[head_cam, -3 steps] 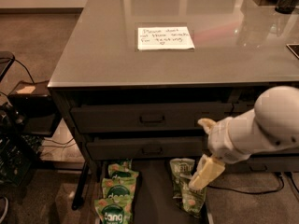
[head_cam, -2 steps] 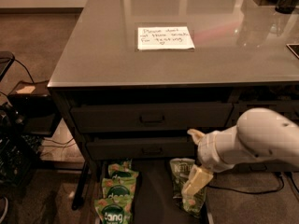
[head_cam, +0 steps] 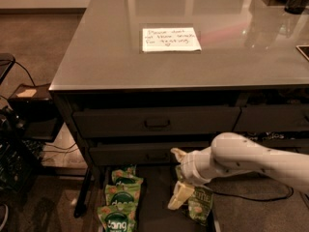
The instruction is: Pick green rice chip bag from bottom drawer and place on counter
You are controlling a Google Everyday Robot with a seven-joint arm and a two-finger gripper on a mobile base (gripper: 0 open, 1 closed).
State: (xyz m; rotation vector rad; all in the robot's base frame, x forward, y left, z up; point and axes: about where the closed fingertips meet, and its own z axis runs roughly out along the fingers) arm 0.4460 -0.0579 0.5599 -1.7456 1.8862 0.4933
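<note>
Tool (head_cam: 174,179), spread wide and empty, hovers over the drawer (head_cam: 153,197) beside a Kettle bag (head_cam: 199,210); the dang bag (head_cam: 117,220) lies ungrasped, table (head_cam: 96,57) delivery pending.

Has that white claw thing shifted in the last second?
Yes. The gripper, open over the bottom drawer, has moved left: earlier it hung in line with the right edge of the paper note, now below its middle.
</note>
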